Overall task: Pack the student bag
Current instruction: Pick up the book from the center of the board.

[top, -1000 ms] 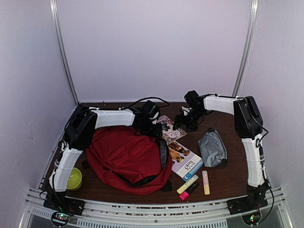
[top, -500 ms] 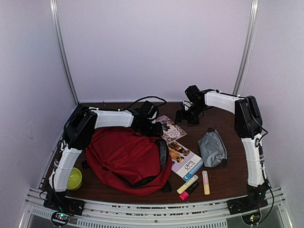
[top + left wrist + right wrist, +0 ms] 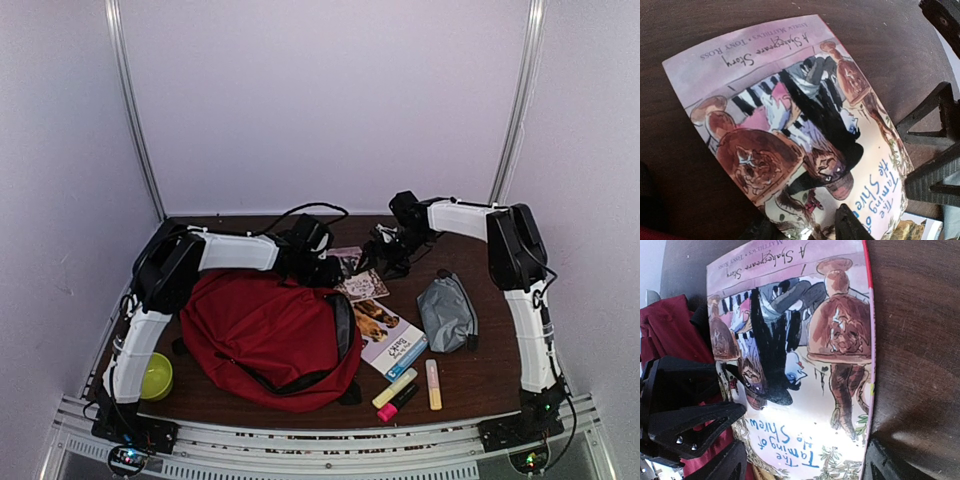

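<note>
The right hand (image 3: 805, 464) is spread wide over the Shakespeare storybook (image 3: 790, 125). I cannot tell if the left hand (image 3: 806, 228) pinches it. Squeeze the edge tight, then lift it to the student bag (image 3: 265, 335).

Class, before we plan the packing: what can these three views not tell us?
- Red backpack: its opening and contents, top view. The left arm overlaps its far end.
- Left gripper and right gripper: the bottom edges of the wrist views cut off the fingers, so whether either grips the Shakespeare book is unsettled.
- Dog-cover book: title too small, top view.
- Green bowl: partly behind the left arm, top view.
</note>
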You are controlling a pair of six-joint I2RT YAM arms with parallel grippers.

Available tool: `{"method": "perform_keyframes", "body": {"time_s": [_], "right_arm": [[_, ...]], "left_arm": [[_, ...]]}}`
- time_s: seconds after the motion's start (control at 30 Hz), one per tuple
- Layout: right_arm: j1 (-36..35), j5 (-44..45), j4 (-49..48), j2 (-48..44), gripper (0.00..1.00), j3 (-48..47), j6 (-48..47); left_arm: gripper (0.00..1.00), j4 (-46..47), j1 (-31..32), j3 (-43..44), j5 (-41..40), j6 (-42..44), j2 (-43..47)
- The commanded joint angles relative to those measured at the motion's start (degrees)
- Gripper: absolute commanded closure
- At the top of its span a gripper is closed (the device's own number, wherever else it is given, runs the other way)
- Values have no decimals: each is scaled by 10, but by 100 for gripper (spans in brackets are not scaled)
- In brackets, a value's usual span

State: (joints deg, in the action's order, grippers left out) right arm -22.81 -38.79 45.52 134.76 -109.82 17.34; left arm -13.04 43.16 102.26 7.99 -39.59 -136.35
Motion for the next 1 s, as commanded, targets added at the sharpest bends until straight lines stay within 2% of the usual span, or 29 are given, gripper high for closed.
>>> {"method": "perform_keyframes", "body": {"time_s": [0.0,0.17,0.5,0.67,0.87,0.93,0.97], "right_arm": [[-16,-147,-94,-15,18,71,65],[-24,-212,-271,-57,21,145,187],[-38,-242,-600,-89,34,250,415],[-39,-223,-627,-101,42,265,429],[-45,-235,-725,-115,44,303,477],[-44,-220,-697,-118,45,310,457],[-44,-206,-650,-119,45,311,437]], "left_arm": [[58,-15,1,-26,19,-4,-16],[60,-10,1,-28,23,-5,-15],[61,-2,1,-45,20,-2,-7],[62,4,0,-47,22,-3,-6],[63,5,0,-50,23,-3,-6],[64,6,0,-52,23,-2,-6],[64,6,0,-53,24,-3,-6]]}}
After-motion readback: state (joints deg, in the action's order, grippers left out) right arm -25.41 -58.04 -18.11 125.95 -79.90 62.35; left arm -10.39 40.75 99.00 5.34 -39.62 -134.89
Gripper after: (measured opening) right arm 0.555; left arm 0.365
